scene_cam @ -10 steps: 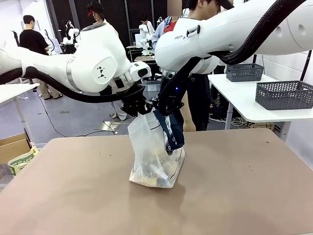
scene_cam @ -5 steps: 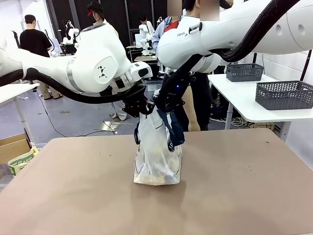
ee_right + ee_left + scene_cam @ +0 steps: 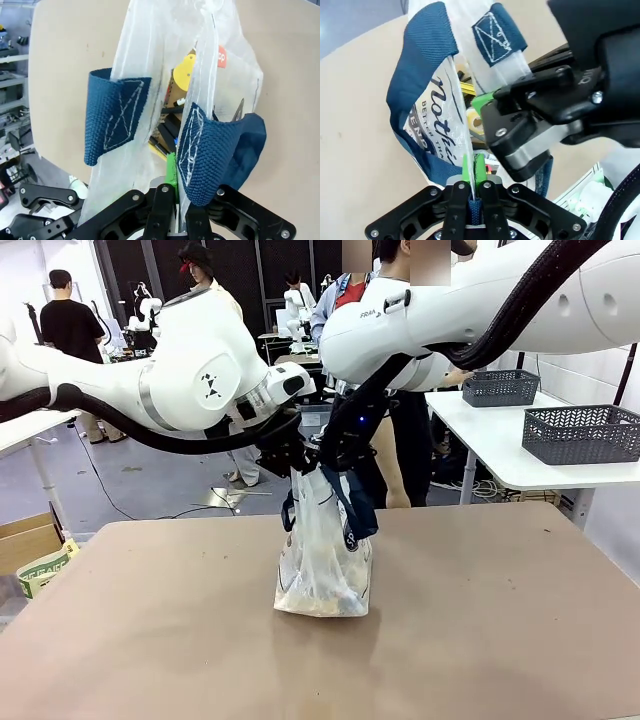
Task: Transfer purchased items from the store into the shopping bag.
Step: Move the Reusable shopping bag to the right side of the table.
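Note:
The shopping bag, translucent white with navy straps, stands upright on the brown table, its top pulled narrow. My left gripper is shut on the bag's top edge from the left; its green pads pinch plastic and strap. My right gripper is shut on the opposite top edge, with a navy strap draped over its fingers. The purchased items, yellowish and dark, lie inside the bag and show through its lower part. The two grippers sit close together above the bag.
A person stands behind the table's far edge. Two dark grey lattice baskets rest on a white side table at the right. A cardboard box sits on the floor at the left.
The bag was tilted; it now stands upright and narrow. Both grippers have drawn closer together over it.

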`<move>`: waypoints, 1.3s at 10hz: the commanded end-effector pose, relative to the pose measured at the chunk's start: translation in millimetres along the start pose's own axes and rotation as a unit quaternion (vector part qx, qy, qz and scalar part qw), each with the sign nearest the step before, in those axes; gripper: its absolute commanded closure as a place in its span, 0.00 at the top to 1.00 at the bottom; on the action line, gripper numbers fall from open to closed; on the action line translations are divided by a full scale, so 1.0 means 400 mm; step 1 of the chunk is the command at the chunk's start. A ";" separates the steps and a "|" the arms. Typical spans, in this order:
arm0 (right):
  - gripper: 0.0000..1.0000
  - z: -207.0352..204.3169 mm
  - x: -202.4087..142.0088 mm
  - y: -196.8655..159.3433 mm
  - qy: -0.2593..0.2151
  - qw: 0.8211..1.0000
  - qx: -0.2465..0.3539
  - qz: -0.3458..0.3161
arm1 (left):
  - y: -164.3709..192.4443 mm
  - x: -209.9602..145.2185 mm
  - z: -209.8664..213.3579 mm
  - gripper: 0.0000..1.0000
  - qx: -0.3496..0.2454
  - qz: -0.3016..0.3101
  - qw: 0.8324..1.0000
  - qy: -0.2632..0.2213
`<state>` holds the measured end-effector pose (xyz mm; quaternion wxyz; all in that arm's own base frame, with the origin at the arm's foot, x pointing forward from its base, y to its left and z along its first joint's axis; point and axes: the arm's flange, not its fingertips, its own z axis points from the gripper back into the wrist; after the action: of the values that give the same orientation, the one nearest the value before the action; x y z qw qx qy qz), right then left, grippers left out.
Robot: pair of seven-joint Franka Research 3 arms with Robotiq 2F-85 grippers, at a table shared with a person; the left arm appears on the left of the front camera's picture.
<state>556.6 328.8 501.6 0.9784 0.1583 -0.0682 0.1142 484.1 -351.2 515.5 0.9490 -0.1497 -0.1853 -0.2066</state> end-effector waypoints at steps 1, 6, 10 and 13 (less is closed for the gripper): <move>0.00 0.001 0.015 0.009 0.004 1.000 0.008 -0.003 | 0.013 -0.021 0.026 0.30 -0.029 -0.015 0.999 -0.024; 0.00 -0.002 0.025 0.008 0.008 1.000 0.009 -0.004 | 0.034 -0.047 0.077 1.00 -0.066 -0.019 0.996 -0.048; 0.00 -0.007 0.025 0.010 0.011 1.000 0.008 -0.005 | 0.035 -0.050 0.099 1.00 -0.109 -0.030 0.992 -0.057; 0.00 -0.007 0.027 0.011 0.012 1.000 0.009 -0.003 | 0.030 -0.042 0.085 1.00 -0.113 -0.039 0.992 -0.049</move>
<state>560.8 331.9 500.7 0.9785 0.1592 -0.0613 0.1161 467.1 -329.3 541.6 0.9119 -0.2500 -0.2182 -0.2414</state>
